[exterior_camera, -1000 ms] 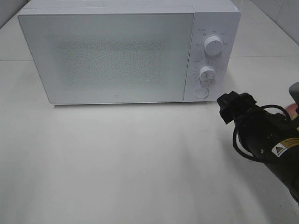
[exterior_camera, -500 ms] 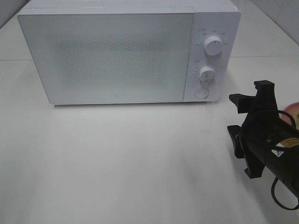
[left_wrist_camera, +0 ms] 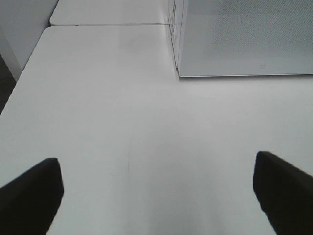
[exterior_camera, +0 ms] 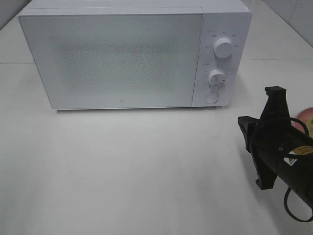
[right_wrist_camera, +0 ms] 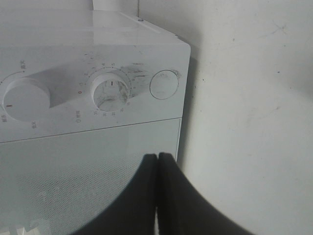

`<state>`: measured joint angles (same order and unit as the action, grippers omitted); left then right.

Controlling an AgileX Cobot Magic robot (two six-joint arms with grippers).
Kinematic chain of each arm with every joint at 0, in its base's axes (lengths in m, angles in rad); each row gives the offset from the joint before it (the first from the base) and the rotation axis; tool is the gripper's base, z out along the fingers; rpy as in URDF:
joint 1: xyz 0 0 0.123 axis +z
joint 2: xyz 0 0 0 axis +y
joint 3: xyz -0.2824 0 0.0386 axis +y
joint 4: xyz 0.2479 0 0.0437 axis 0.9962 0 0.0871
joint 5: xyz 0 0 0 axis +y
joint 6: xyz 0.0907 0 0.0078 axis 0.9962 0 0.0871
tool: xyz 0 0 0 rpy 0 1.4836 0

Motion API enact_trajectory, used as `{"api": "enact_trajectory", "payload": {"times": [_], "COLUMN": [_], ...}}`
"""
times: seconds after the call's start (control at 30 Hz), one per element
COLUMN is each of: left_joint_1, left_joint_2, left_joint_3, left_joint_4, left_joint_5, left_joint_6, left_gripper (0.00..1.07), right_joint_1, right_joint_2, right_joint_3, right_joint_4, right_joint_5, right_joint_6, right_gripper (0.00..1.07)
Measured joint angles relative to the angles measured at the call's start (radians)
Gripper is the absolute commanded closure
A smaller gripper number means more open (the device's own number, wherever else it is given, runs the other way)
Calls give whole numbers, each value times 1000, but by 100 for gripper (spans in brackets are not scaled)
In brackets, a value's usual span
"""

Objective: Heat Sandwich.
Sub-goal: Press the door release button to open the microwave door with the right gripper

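White matte bench [exterior_camera: 122, 171] under even light. Toward the back, a boxy white microwave oven [exterior_camera: 117, 58], door shut, speckled grey window across most of the front. On its right panel, a white upper dial [exterior_camera: 223, 48], a white lower dial [exterior_camera: 216, 78] beneath it and a round white button [exterior_camera: 211, 97] below. Black right fingers [right_wrist_camera: 139, 200] pressed flat together with nothing between them, in front of the oven's lower right corner, near it yet apart. Black left fingers [left_wrist_camera: 29, 193] spread wide above the bench, facing the oven's front left corner, well apart from it. At the right edge, behind the right arm, a sliver of round pink plate [exterior_camera: 304, 113]. Cannot tell where the sandwich lies
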<state>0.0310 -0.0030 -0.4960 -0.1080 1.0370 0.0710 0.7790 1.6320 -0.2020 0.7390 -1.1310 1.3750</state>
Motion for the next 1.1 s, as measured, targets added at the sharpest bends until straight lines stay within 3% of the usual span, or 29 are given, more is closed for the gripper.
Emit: {"api": "enact_trajectory", "payload": {"times": [0.37, 0.53, 1.1], "left_joint_1": [0, 0, 0], "left_joint_2": [0, 0, 0], "left_joint_3": [0, 0, 0], "left_joint_4": [0, 0, 0], "left_joint_5": [0, 0, 0], "left_joint_6": [0, 0, 0], "left_gripper": [5, 5, 5], "right_joint_1": [-49, -132, -229], "right_joint_2": [2, 58, 264], "right_joint_3": [-40, -112, -345], "right_joint_4": [-30, -119, -222], "right_joint_5": [104, 141, 221], "right_joint_6": [13, 13, 13], "right_gripper": [105, 105, 107]}}
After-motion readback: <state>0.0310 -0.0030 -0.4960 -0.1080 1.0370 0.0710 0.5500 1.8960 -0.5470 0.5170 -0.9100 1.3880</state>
